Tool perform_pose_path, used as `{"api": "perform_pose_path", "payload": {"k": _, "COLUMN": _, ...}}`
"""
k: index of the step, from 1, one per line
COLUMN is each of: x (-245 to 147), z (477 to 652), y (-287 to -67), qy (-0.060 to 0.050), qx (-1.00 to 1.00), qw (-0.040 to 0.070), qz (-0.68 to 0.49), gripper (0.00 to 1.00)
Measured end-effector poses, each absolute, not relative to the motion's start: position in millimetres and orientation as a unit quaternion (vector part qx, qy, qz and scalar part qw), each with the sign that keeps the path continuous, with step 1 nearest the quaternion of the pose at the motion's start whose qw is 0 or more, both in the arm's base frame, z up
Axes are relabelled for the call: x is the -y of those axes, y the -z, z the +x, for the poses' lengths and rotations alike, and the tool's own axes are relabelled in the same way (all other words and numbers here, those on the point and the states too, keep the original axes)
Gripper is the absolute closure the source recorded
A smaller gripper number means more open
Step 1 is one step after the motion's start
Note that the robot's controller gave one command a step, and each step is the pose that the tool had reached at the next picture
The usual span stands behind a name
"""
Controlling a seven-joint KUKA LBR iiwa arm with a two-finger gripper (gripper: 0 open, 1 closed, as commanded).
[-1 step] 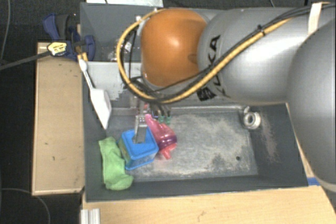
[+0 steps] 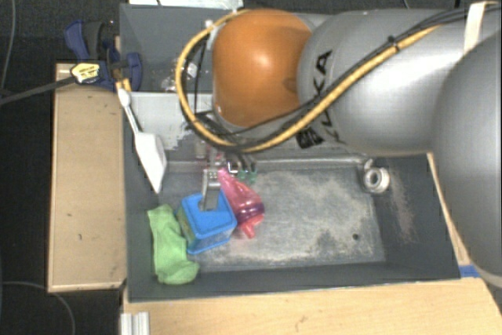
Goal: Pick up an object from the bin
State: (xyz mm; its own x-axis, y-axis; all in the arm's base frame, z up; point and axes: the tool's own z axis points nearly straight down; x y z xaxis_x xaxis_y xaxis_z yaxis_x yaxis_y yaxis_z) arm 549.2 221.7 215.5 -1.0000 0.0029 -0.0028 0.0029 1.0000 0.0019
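A bright blue blocky plastic piece (image 2: 205,225) sits under the dull grey gripper (image 2: 212,196). Just right of the gripper, the pink plastic bottle (image 2: 245,204) turns redder at its lower end. Left of the gripper, the crumpled soft cloth (image 2: 169,245) is light green. Well to its right, the small round metal ring (image 2: 376,180) is silver. The grey metal bin (image 2: 314,235) has a pale-speckled floor.

Close overhead-oblique view onto bin (image 2: 329,223)

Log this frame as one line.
gripper: low in bin, view-left | over: blue block, pink bottle | beside: green cloth | apart, view-right: metal ring | grasp: unclear
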Motion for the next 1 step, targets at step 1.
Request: {"api": "perform_pose_path", "payload": {"k": 1, "x": -201.0, "z": 542.8, "y": -177.0, "qy": -0.001, "qx": -0.987, "qw": 0.002, "qz": -0.159, "gripper": 0.00}}
